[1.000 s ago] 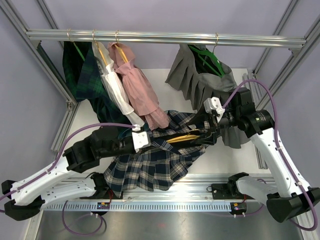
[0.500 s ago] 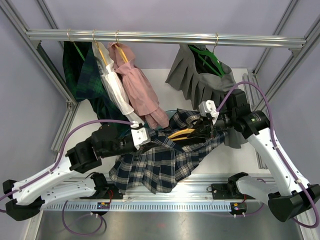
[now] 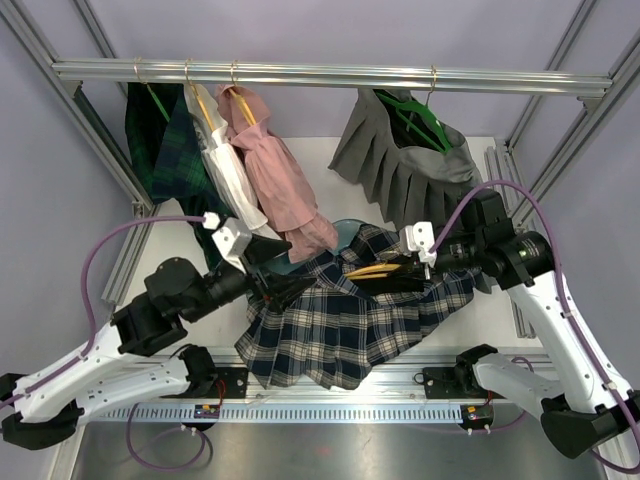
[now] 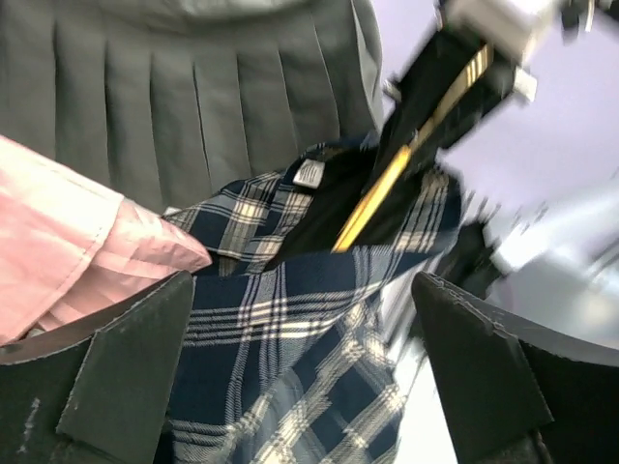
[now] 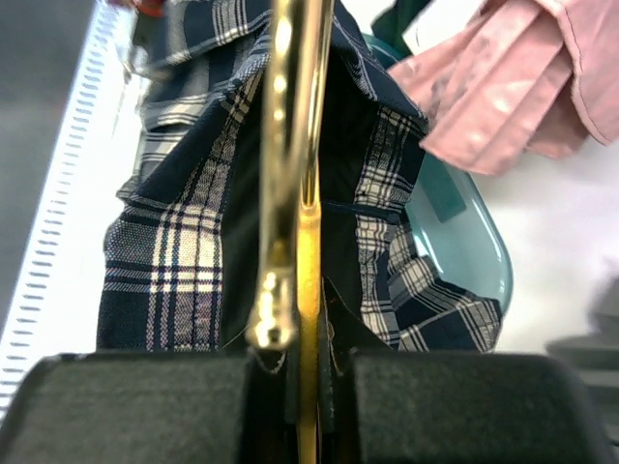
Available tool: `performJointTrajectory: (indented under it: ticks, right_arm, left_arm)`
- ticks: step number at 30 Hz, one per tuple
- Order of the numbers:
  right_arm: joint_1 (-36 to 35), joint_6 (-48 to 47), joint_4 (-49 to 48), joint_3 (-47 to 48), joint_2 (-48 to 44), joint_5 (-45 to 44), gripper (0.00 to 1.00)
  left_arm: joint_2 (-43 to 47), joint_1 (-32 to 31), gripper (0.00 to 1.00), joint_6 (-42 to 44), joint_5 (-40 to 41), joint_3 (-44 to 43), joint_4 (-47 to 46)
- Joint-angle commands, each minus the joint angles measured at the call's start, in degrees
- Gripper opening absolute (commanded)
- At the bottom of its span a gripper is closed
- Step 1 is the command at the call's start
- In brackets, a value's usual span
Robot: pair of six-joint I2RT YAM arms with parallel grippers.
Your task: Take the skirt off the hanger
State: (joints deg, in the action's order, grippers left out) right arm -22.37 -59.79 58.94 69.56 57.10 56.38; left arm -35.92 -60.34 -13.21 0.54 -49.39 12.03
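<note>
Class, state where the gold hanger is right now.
In the top view, the gold hanger sits centre-right, clamped in the right end effector, amid the plaid skirt.

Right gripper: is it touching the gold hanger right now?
Touching. The right wrist view shows the hanger running down into the right gripper, pinched between its shut fingers.

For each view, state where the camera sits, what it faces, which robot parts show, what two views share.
Top external: overhead, looking down on the plaid skirt; left arm and right arm show from behind.
Left wrist: on that arm, facing the gold hanger; the open left tool shows.
Right wrist: on that arm, looking along the hanger; the right tool clamps it.
Both wrist views share hanger, skirt, pink shirt.
</note>
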Motion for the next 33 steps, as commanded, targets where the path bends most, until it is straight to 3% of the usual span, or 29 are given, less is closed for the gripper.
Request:
performJointTrajectory:
  ticks: [1,10,14,20,25,29,30,33]
  right_arm:
    - [-0.4,-7.7,3.3,4.4,-2.0,-6.4,0.00]
    - [-2.3,-20.6,4.9,2.5,-5.3,-12.7,0.00]
    - [-2.5,-26.0,5.7,1.1,-7.2,-12.5,0.00]
    - [-2.4,-29.1,5.8,-0.8,-9.7,-12.3,0.00]
    - [-2.5,-27.6,4.8,-1.7,-10.0,-11.8,0.00]
    - [-2.4,-25.4,3.7,-1.8,-10.3,-12.2,0.00]
    - [-2.5,-24.3,3.5,-1.7,-10.1,-12.3,0.00]
    - [-2.4,-22.1,2.9,-1.5,-10.2,-13.3,0.00]
  left_arm:
    - [-2.2,-0.2,0.99,-15.2,5.9,-4.7,0.3]
    - [-25.6,-0.3,0.99,-43.2,2.9,-18.7,17.3]
    - [-30.1,-0.2,0.99,-47.2,2.0,-20.0,18.1]
    - [-34.2,-0.1,0.96,-46.3,0.5,-22.6,25.5]
    - [-35.1,-0.1,0.72,-43.9,-2.7,-22.0,25.5]
    - [-35.2,0.0,0.38,-41.0,-5.1,-22.1,25.8]
    - [-35.0,0.1,0.17,-40.5,-5.4,-22.1,26.0]
    - [-34.1,0.7,0.00,-37.5,-4.4,-23.2,30.6]
